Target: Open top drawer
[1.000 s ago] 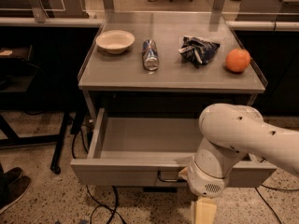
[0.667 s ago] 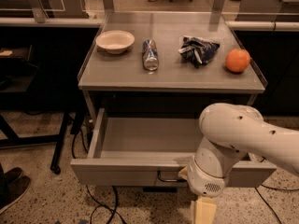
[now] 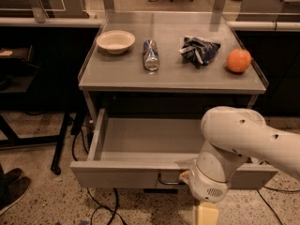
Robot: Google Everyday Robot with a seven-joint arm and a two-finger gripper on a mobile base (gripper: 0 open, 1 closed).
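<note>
The drawer (image 3: 122,174) of the grey metal cart stands pulled well out, showing its plain grey tray interior (image 3: 150,137). Its bar handle (image 3: 169,181) shows at the front's centre, partly covered by my arm. My gripper (image 3: 187,177) is at the handle, hidden behind my white wrist (image 3: 211,182), with a bit of one tan finger showing beside the handle and the other below the wrist. There are no lower drawers.
On the cart top (image 3: 168,74) lie a white bowl (image 3: 116,41), a can on its side (image 3: 150,55), a crumpled chip bag (image 3: 198,50) and an orange (image 3: 239,60). Cables run on the floor under the cart. A dark stand is at left.
</note>
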